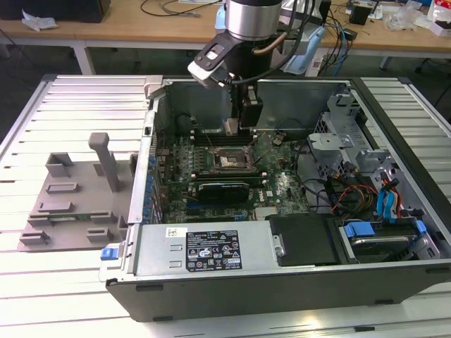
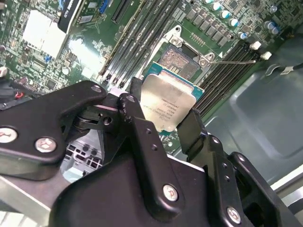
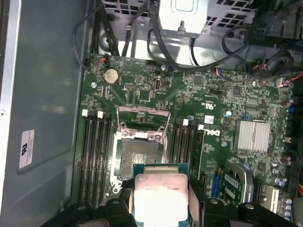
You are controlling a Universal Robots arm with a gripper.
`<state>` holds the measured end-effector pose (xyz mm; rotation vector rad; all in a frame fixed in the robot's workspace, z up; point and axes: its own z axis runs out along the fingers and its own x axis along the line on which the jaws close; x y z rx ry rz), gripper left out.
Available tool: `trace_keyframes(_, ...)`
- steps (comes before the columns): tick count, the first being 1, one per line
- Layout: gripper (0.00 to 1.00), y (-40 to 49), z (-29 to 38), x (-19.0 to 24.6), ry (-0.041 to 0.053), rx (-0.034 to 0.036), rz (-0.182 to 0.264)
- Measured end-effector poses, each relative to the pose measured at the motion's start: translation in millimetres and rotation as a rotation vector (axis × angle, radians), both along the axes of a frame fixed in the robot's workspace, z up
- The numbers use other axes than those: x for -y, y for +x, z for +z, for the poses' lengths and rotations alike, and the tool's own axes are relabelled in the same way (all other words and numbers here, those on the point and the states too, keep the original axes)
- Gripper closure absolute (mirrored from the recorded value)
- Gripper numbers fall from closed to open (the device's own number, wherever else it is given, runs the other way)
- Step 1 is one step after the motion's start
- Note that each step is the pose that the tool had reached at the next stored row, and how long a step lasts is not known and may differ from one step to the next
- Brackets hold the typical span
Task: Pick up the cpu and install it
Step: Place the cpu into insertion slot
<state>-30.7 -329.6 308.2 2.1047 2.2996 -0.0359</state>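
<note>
The gripper has the cpu pinched between its two black fingers — closed only to the chip's width, the silver top facing the camera in the second wrist view. The chip hangs inside the open computer case, above the motherboard socket and clear of it, not seated. The socket's metal retaining frame is swung open beside it, and its contact field lies bare. Rows of dark memory slots flank the socket on both sides. In the exterior view a long black expansion card lies just nearer than the socket, and a grey plastic tray sits on the table at the exterior view's left — well apart from the arm.
</note>
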Motion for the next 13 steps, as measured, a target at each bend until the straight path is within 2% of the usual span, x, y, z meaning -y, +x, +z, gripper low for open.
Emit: trace_keyframes(13, 0.45, 0.0, -0.8, 0.0, -0.0013, 0.0, -0.155)
